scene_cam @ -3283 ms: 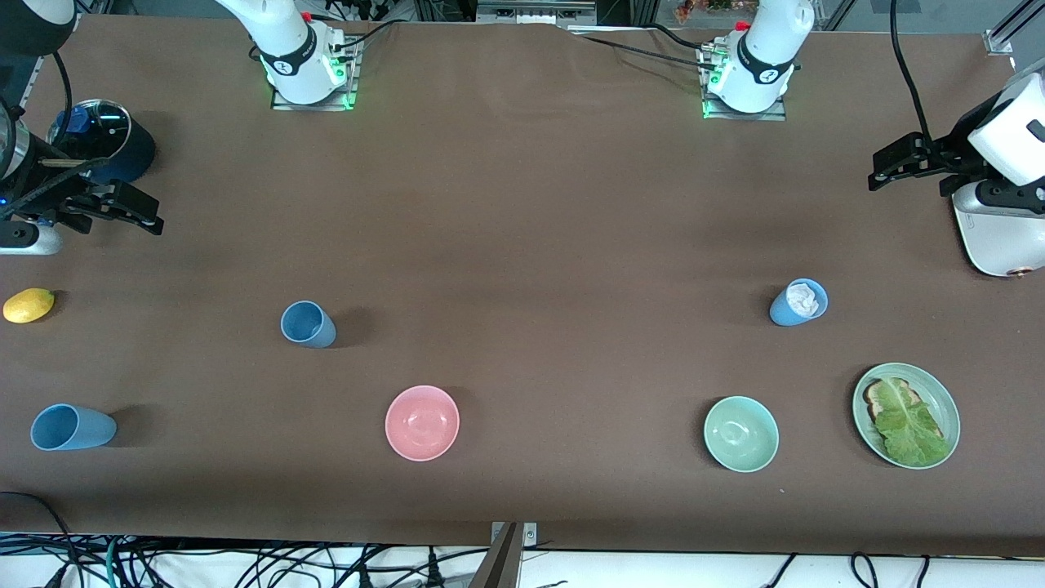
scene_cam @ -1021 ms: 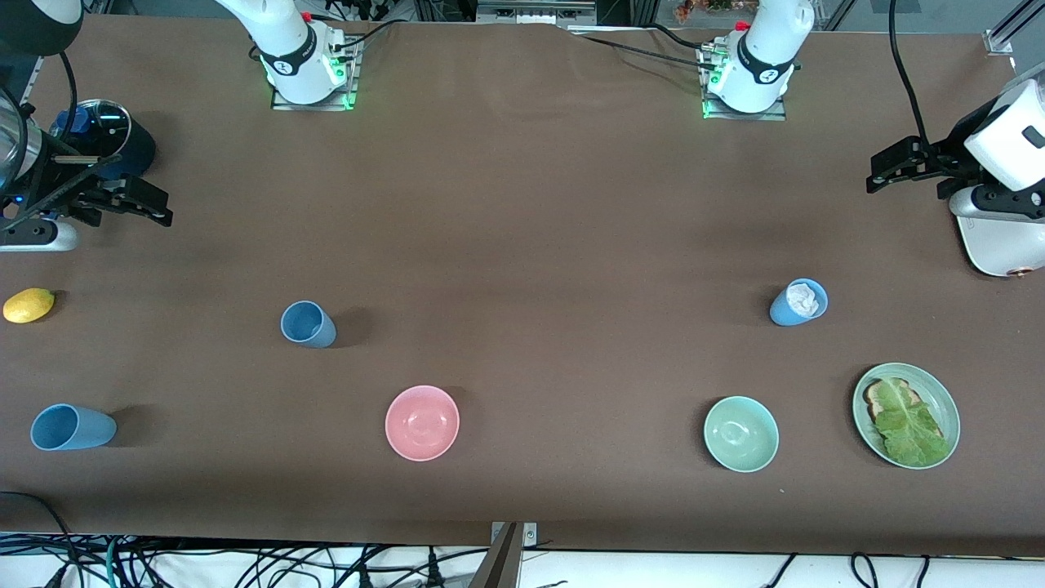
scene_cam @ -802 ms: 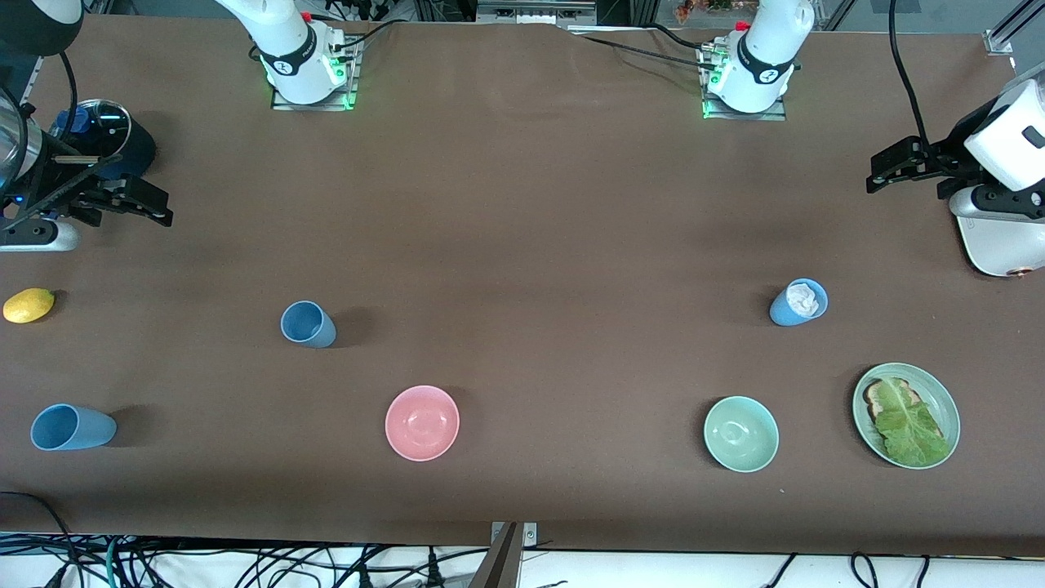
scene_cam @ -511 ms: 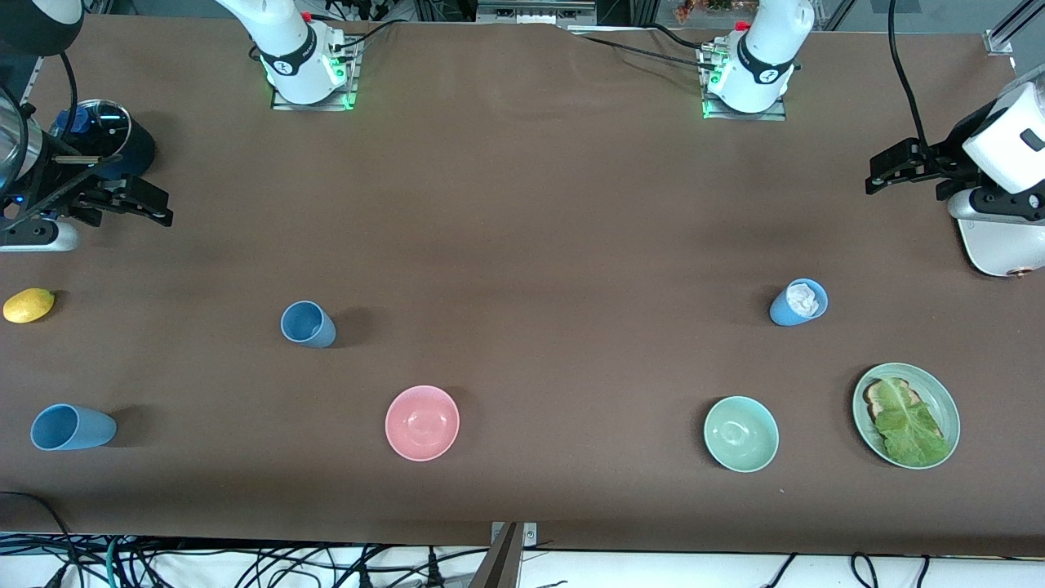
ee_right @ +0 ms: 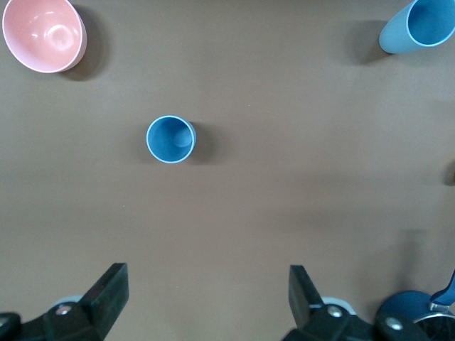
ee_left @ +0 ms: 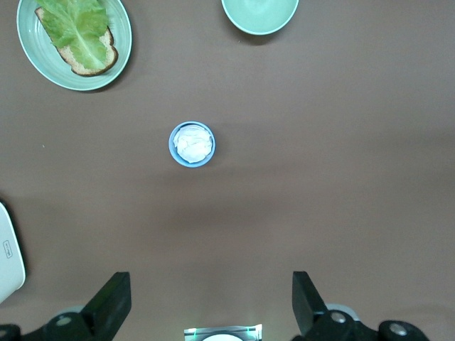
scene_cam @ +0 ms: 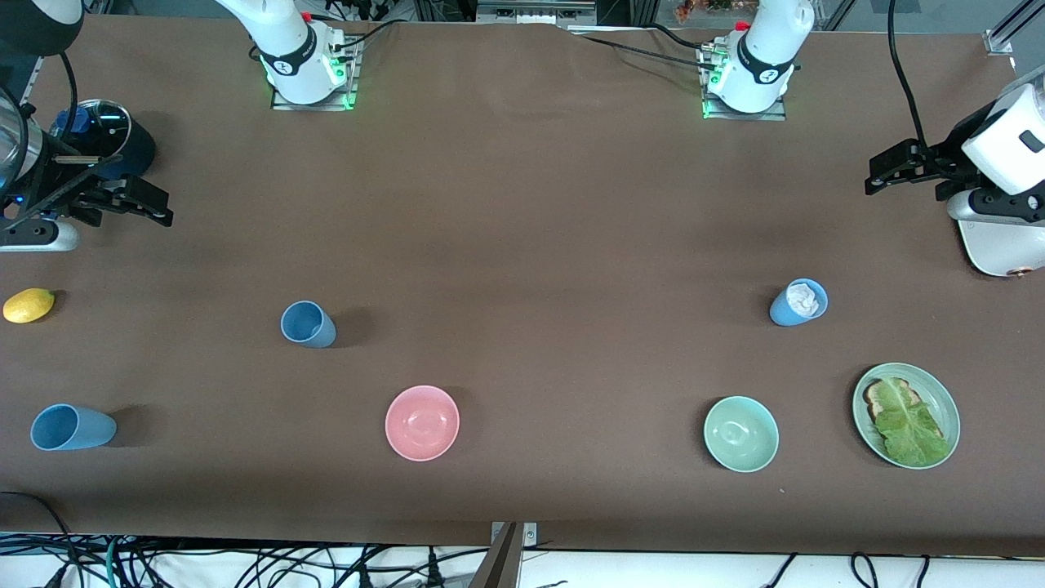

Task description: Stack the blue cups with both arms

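A robotics lab: bolted-down arm bases (scene_cam: 309,77) on a brown table (scene_cam: 522,204), cables (scene_cam: 245,563) trailing below.

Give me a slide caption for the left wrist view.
Open left gripper high over a blue cup stuffed with white paper.

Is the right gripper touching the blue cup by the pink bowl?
Apart. The front view shows the right gripper high near the table's end, bare table separating it from the blue cup.

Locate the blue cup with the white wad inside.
The stuffed blue cup stands toward the left arm's end, farther from the front camera than the green bowl and plate.
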You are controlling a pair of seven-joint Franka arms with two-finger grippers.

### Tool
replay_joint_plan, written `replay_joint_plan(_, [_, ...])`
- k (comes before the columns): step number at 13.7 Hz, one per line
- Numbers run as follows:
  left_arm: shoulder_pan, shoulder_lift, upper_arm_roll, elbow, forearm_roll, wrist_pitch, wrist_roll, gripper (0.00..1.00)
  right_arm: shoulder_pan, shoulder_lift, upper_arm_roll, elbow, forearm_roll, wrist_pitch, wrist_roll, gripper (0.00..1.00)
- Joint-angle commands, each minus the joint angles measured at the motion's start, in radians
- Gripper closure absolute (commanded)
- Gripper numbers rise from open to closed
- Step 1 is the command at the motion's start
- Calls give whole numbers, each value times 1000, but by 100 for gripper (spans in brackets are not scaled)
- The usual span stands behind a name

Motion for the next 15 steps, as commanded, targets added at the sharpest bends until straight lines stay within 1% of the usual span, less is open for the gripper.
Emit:
replay_joint_plan(1, [3, 8, 1, 20, -12, -1, 18, 0, -1, -3, 1, -2, 17, -4, -27, 0])
replay_joint_plan(4, [3, 25, 1, 19, -15, -3, 7, 0, -1, -3, 1, -2, 17, -4, -27, 0])
replay_joint_plan(8, [-11, 155, -2, 23, -9, 0, 4, 0, -1, -3, 1, -2, 18, -4, -27, 0])
replay_joint_plan(11, [-13, 221, -4, 65, -1, 61, 11, 0, -1, -1, 1, -4, 18, -2, -27, 0])
replay_joint_plan(13, [-14, 276, -7, 66, -3, 71, 11, 0, -1, 0, 1, -8, 18, -1, -25, 0])
replay_joint_plan(15, [-13, 302, -7, 95, -4, 71, 21, 0, -1, 0, 3, -17, 20, 7, -25, 0])
